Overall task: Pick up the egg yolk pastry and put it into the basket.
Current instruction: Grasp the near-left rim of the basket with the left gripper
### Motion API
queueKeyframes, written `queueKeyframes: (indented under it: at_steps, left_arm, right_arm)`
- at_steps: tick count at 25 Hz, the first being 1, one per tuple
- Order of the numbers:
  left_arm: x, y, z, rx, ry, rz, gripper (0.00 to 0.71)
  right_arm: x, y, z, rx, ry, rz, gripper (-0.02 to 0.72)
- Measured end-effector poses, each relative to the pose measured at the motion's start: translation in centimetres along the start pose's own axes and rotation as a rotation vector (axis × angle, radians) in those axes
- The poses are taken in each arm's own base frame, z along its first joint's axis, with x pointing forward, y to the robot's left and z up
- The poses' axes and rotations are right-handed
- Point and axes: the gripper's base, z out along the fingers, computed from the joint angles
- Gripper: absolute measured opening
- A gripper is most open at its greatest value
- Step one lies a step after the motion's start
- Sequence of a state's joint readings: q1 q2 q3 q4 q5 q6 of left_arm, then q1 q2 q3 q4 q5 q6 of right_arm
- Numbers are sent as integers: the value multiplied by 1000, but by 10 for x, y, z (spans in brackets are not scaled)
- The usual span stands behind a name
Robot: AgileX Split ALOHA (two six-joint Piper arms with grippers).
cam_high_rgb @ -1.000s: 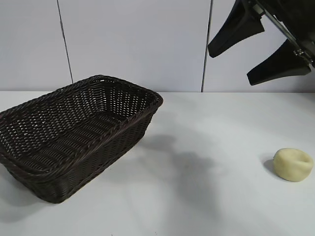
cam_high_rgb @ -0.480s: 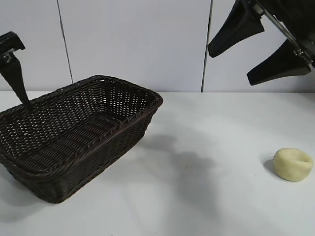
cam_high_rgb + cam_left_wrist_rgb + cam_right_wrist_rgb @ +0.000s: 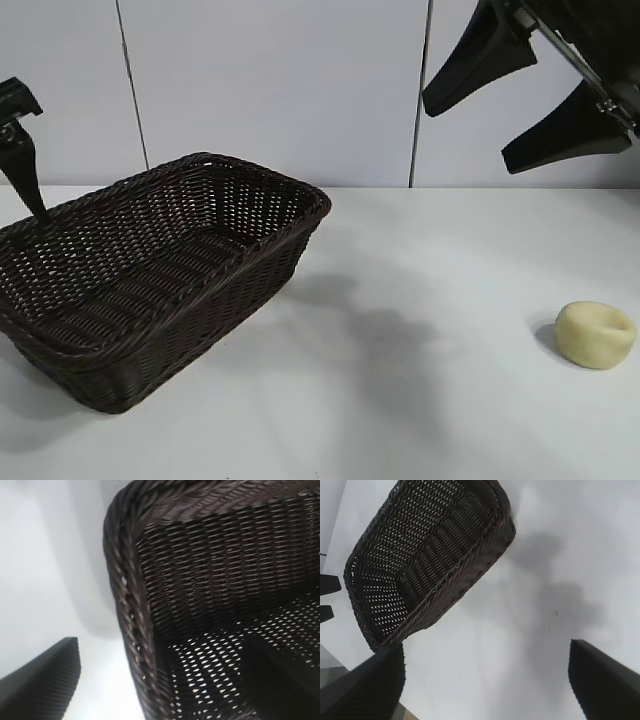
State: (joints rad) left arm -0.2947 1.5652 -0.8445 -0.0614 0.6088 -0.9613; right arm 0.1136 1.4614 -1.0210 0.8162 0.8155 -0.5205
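The right gripper [image 3: 520, 95] hangs high at the far right with its fingers spread wide and nothing between them. The egg yolk pastry [image 3: 596, 334] lies on the white table [image 3: 420, 330] well below it and nearer the camera, so this arm is much the closer one. The left gripper [image 3: 160, 680], also spread and empty, straddles the basket [image 3: 160, 270] rim at far left; a second ago it was out of view, half a second ago slightly higher.

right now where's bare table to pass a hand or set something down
The white table is bare between the dark brown woven wicker basket and the small pale yellow egg yolk pastry, and along the front edge. It is crowded only at the basket's far left rim, by the left gripper.
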Motion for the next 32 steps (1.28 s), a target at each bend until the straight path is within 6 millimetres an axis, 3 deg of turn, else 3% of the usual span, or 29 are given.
queueKeyframes:
  at_steps: [5,12,16,25,32]
  left_arm:
    - [0,2,28,-56,33,-13,625]
    - [-2,0,34,-48,25,-13,614]
    - [-2,0,34,-47,25,-13,515]
    - [-1,0,35,-44,29,-47,115]
    - [-2,-2,33,-41,30,-51,101]
  right_arm:
    - [0,0,0,-1,2,0,633]
    - [0,0,0,-2,4,0,633]
    - [0,0,0,-3,5,0,633]
    - [0,0,0,-3,5,0,633]
    - [1,0,0,-4,9,-1,633]
